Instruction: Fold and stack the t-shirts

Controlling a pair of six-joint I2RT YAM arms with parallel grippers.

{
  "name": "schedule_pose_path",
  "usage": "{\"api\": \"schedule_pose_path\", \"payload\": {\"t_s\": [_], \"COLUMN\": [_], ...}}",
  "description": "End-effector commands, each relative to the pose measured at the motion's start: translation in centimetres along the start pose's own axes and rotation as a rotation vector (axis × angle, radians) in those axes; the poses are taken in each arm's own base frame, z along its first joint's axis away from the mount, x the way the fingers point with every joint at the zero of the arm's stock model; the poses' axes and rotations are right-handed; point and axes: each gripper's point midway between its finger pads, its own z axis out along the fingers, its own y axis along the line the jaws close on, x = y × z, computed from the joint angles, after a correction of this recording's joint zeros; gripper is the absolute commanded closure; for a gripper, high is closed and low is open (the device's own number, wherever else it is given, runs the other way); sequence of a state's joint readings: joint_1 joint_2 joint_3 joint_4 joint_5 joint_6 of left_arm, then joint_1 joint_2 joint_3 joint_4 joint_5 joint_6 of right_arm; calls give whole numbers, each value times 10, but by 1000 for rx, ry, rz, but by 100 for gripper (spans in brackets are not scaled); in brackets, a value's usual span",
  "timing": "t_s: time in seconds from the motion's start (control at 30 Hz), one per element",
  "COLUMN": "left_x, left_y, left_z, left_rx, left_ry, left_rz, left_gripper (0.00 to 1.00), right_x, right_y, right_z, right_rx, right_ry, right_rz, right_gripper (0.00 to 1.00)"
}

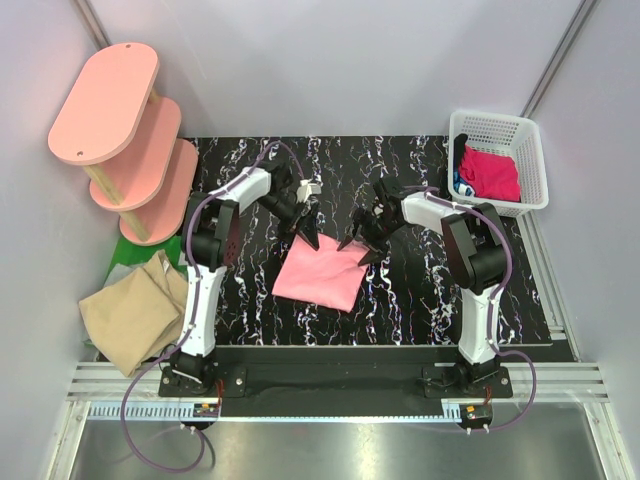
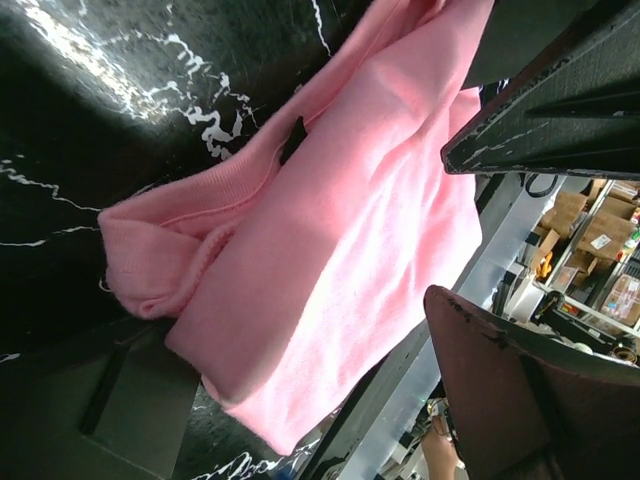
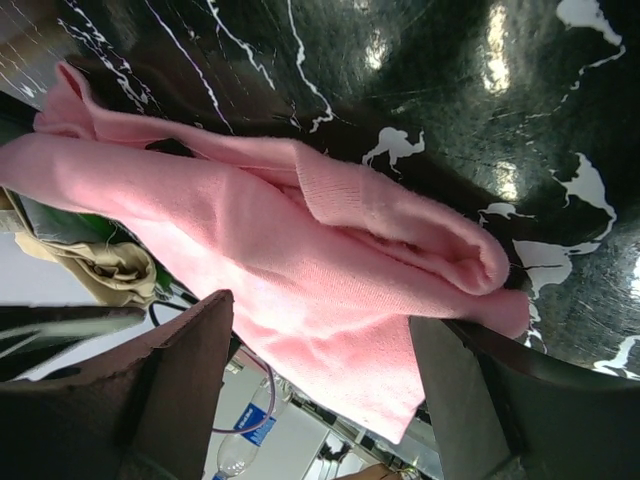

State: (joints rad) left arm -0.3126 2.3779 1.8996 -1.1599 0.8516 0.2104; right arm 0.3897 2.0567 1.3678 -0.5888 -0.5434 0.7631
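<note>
Pink t-shirt point(image 1: 318, 272) between left tool point(image 1: 303, 222), right tool point(image 1: 360, 245).

Right gripper point(image 3: 322, 335) jaws spread wide, flanking one edge of the folded salmon-pink t-shirt point(image 3: 300, 250), which lies bunched at its right end on the black marble table point(image 3: 450, 90); tan t-shirt point(image 3: 105, 268) at far left.

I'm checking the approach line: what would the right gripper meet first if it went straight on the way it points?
Most likely the salmon-pink t-shirt, framed between the open fingers of the right gripper in its wrist view, with the table under it.
</note>
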Motion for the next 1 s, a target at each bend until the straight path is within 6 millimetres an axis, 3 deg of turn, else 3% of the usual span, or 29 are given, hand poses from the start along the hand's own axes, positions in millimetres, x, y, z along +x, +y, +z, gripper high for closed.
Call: {"api": "schedule_pose_path", "payload": {"t_s": [0.0, 0.07, 0.1, 0.13, 0.4, 0.57, 0.63, 0.77, 0.87, 0.97], "left_x": [24, 25, 25, 26, 28, 26, 37, 61, 76, 91], "left_y": [45, 42, 39, 40, 34, 2, -19, -44, -53, -48], "left_z": [29, 29, 28, 27, 19, -25, -50, -86, -100, -103], "left_rx": [-140, -131, -130, -136, -150, -246, -279, -326, -366, -404], "left_ry": [102, 97, 94, 95, 83, 6, -23, -78, -82, -57], "left_rz": [42, 53, 59, 49, 62, 119, 126, 132, 135, 98], "left_gripper": [25, 54, 91, 100, 100, 100, 100, 100, 100, 100], "right_x": [-24, -24, -23, -24, -23, -35, -42, -46, -42, -37], "right_y": [-26, -25, -26, -25, -19, 3, 9, 12, 9, 5], "right_z": [21, 19, 19, 19, 6, -35, -56, -74, -75, -75], "right_rx": [85, 84, 84, 82, 72, 70, 82, 86, 85, 83], "right_ry": [-80, -83, -81, -85, -109, -224, -282, -332, -325, -319], "right_rz": [-42, -42, -44, -45, -75, -146, -157, -170, -171, -170], "right_gripper": [21, 21, 21, 21, 22, 20, 19, 18, 18, 19]}}
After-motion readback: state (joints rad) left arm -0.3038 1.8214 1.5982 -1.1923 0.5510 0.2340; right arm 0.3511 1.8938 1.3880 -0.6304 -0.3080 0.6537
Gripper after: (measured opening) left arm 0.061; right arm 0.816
